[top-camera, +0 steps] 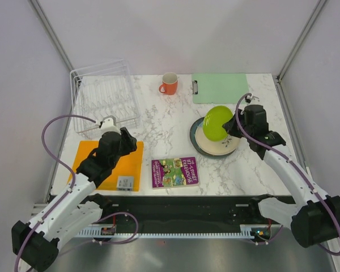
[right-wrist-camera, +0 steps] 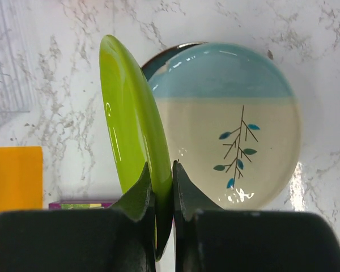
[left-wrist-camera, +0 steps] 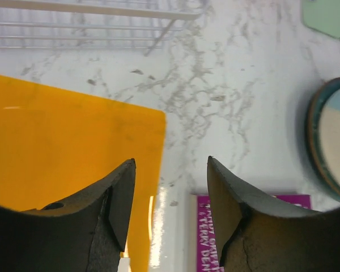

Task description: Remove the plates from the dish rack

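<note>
Marble table fills the middle of the overhead frame. White wire rack sits at upper left, its near corner just above the orange mat at lower left. A green clipboard lies at upper right. Right of centre, a teal plate lies flat with the sprig plate stacked on it (cream below, light blue above in the right wrist view). The lime plate stands tilted on edge over the upper part of that stack, well apart from the rack; whether it touches the sprig plate I cannot tell. The right gripper pinches the lime plate's rim, one finger on each face. The left gripper hovers over the mat's right edge, fingers spread apart. A purple book lies at lower centre, just right of the mat. An orange mug stands at top centre, between rack and clipboard.
</note>
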Robot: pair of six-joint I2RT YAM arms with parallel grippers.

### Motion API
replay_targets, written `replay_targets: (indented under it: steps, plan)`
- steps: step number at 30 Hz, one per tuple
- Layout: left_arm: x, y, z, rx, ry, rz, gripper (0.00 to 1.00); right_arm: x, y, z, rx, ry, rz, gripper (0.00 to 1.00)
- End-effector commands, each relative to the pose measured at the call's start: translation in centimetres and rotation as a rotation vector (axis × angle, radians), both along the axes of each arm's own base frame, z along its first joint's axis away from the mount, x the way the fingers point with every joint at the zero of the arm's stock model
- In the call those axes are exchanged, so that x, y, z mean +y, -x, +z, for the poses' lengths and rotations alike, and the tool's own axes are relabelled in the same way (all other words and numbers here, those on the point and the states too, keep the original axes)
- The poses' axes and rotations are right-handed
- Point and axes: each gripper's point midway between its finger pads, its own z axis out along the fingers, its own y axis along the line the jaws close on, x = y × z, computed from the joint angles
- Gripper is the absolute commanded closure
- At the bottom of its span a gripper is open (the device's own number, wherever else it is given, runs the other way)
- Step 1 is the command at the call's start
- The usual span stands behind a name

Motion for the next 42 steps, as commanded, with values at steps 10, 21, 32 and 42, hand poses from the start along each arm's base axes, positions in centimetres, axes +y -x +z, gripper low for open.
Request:
replay_targets:
  steps: [10,21,32,42]
  plan:
    - [6.0,-1.8,-4.0,-0.062,-0.366,0.165,0.41,-1.4,-1.8,-5.9,0.114,0.071,-0.027,1.00]
    - [5.9,-1.4,-1.3,-0.171,-0.321,0.144,0.38,-2.0,-0.9,-8.8,0.184,0.094,-0.046,0.31]
    - [7.5,-1.7,1.0,-0.277,-0.342,0.231,0.05,-5.6,-0.8,-2.8,-0.022,0.247,-0.119,0.02]
    - [7.8,-3.5,2.7,-0.303,-0.397,0.288,0.00,-8.1,-1.1,0.9,-0.151,0.331,-0.222,0.02]
